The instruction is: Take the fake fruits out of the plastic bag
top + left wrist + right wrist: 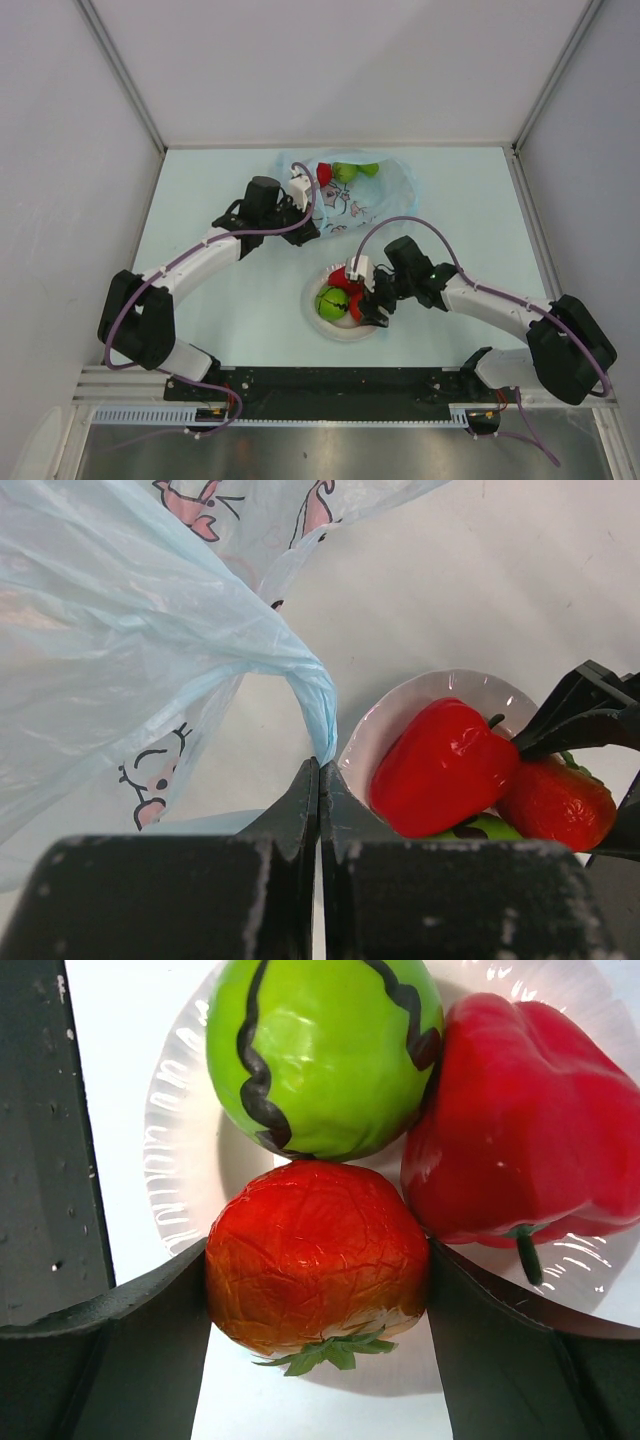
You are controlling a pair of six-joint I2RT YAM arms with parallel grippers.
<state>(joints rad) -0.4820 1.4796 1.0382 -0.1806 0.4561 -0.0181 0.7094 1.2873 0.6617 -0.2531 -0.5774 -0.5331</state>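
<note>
Red, crinkled fake fruit (318,1265) sat clamped between the right gripper's (370,304) fingers at the white plate's (175,1160) rim, touching a green striped fruit (325,1055) and a red pepper (530,1130) there. Beyond, the left gripper (319,800) pinched the plastic bag (130,650), jaws pressed together. Farther off, red and green fruits (345,171) lay inside it.

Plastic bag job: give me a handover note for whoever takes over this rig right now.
Left gripper: shut on a fold of the plastic bag.
Right gripper: shut on the red tomato at the white plate rim.
Done: green striped fruit and red pepper on the plate.
To do: release the tomato, then fetch the red and green fruits showing inside the bag.
</note>
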